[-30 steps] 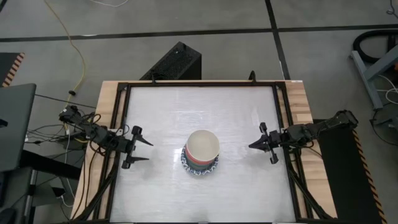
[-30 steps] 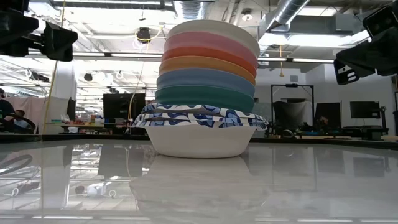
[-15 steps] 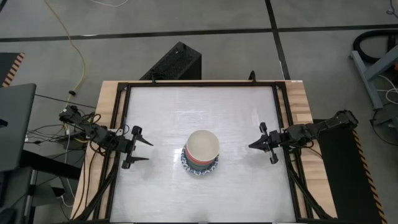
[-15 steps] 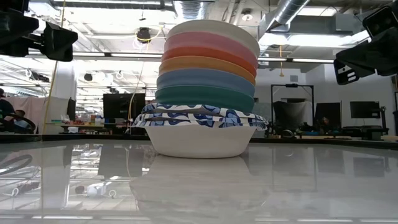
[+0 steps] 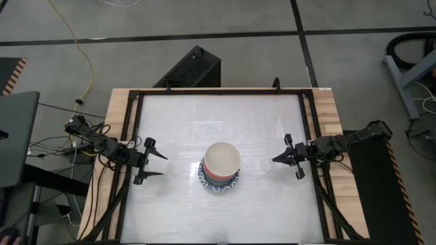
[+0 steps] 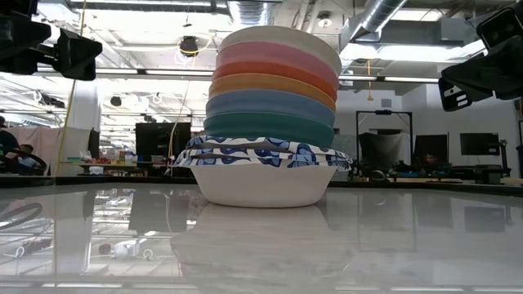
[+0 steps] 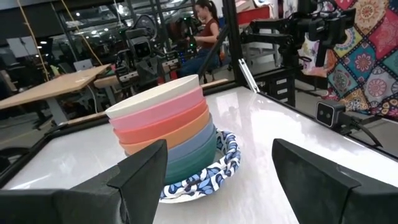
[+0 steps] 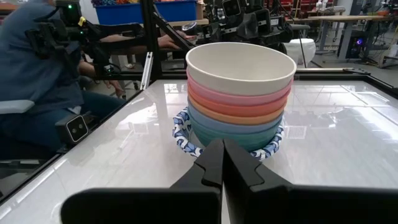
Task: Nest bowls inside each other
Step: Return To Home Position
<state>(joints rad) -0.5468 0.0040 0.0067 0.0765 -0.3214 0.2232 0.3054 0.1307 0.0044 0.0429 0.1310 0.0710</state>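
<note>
Homing cleanly calls for drawing the released left tool (image 5: 163, 165), mid-left, and the clenched right tool (image 5: 275, 160), mid-right, outward without brushing the nested bowls (image 5: 221, 167) at centre.

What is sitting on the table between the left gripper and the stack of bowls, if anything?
Nothing visible. In the high view, bare table top runs from the open left gripper to the stack of bowls, and the left wrist view shows the same. The right gripper sits shut on the stack's far side.
</note>
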